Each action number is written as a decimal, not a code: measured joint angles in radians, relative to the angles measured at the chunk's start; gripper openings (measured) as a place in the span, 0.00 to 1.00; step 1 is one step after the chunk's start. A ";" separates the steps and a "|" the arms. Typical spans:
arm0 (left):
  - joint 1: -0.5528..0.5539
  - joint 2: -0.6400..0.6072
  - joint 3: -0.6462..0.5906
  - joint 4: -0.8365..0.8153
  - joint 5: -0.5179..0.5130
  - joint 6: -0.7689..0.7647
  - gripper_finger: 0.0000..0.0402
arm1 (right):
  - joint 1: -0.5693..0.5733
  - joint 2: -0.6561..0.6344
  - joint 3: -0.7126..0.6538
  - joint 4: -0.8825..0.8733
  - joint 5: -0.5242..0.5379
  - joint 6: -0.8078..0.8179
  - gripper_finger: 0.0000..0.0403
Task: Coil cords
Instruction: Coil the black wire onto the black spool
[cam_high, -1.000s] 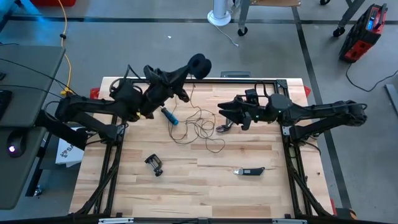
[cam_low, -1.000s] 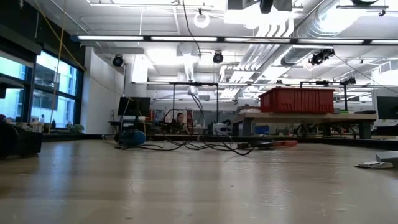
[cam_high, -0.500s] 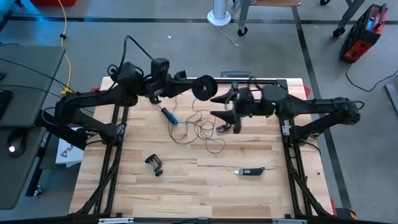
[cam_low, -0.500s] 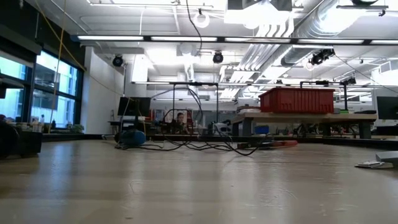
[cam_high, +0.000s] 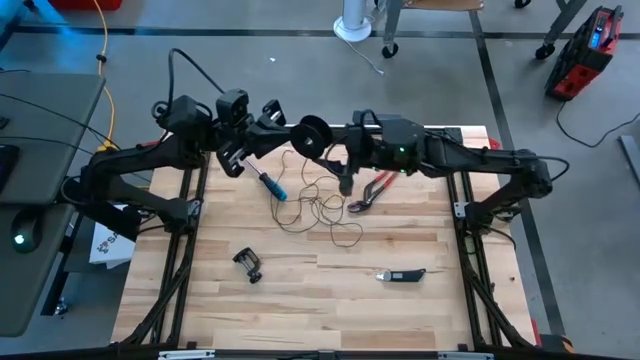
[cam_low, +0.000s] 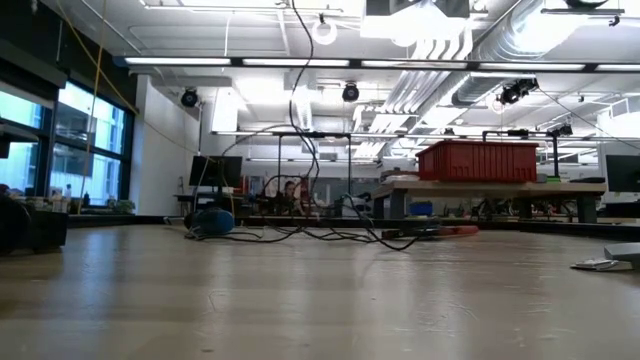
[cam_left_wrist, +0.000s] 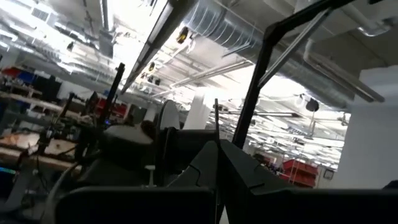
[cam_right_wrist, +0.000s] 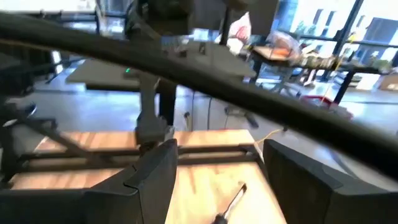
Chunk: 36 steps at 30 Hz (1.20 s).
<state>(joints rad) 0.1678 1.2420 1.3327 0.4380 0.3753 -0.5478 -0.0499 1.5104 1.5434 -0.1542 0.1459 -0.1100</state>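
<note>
High view: my left gripper (cam_high: 290, 135) is clamped on the small round black reel (cam_high: 313, 133), held up near the table's far edge. The thin cord (cam_high: 318, 204) trails down from it and lies in loose loops on the wood below and just beside both grippers. My right gripper (cam_high: 343, 160), fingers spread and empty, hangs close beside the reel. I judge the cord light, limp and tangle-prone; best held by the reel.

Low view: only the wire rises out of frame.

Wrist views: right fingers (cam_right_wrist: 155, 174) stand apart. I see no container on the table.
</note>
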 joint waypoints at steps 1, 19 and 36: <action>-0.002 -0.002 0.000 0.004 -0.001 0.004 0.00 | -0.006 0.007 0.000 0.024 0.000 0.003 0.57; -0.003 -0.018 0.001 0.016 -0.046 0.055 0.00 | -0.024 0.071 -0.003 0.134 -0.139 0.176 0.57; 0.003 -0.019 0.000 0.025 -0.075 0.106 0.00 | -0.024 0.071 -0.003 0.142 -0.139 0.197 0.28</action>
<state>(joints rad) 0.1711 1.2228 1.3331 0.4626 0.3004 -0.4416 -0.0742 1.5818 1.5402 -0.0125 0.0067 0.0872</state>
